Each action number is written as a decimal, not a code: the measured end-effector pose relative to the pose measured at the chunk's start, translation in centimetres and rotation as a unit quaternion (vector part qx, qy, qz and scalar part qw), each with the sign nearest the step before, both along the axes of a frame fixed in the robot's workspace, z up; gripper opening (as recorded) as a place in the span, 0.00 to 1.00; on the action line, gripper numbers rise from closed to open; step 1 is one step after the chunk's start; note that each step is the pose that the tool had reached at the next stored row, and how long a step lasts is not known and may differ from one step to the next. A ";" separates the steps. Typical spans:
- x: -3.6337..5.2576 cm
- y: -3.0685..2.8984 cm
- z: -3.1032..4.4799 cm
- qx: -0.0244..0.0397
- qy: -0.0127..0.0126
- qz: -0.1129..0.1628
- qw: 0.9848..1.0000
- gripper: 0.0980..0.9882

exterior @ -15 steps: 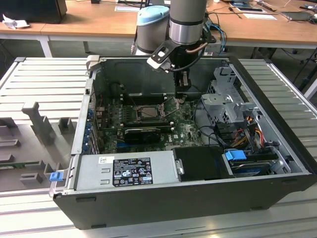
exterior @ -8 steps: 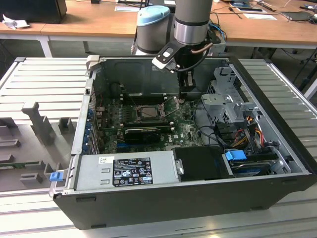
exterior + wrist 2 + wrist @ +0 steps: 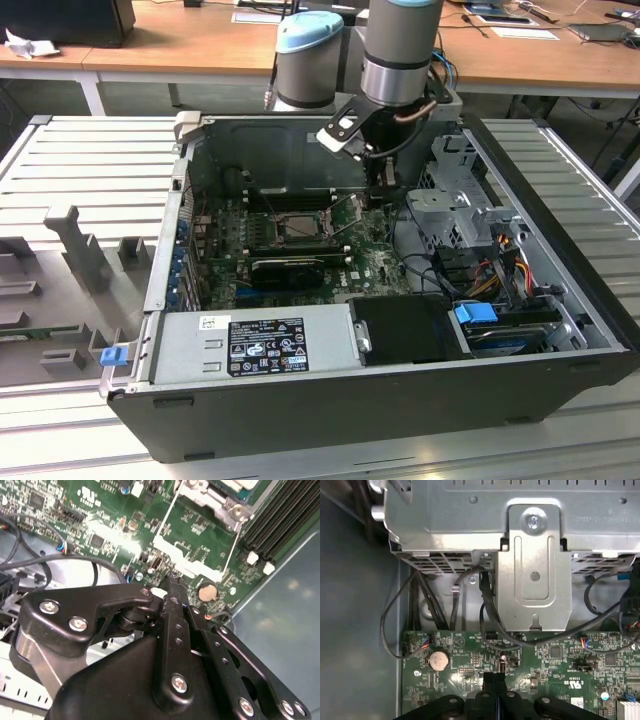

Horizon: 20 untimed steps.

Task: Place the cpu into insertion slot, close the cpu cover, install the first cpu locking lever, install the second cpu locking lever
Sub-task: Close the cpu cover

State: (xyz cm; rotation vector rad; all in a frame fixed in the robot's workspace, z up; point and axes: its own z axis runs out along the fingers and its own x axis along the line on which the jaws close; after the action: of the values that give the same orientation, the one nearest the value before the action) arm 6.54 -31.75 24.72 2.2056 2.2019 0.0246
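Wooden desks [image 3: 200,40] stand behind an open computer case [image 3: 300,420] on a ribbed grey table [image 3: 90,160]. Inside it, the gripper [image 3: 385,183] hangs low over the green board [image 3: 370,265], fingers pressed together on nothing, tips near a coin battery [image 3: 207,592]. The slot [image 3: 298,228] lies mid-board, just to the exterior view's left of the gripper.
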 end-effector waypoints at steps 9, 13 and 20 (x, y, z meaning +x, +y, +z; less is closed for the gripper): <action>-0.59 -0.07 -0.01 0.000 0.014 0.002 1.000 0.01; -0.79 -0.07 -0.01 0.000 0.014 0.003 1.000 0.01; -1.57 -0.07 -0.01 0.000 0.014 0.003 1.000 0.01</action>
State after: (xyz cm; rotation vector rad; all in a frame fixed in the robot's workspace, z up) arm 4.96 -31.82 24.71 2.2141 2.2229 -0.0059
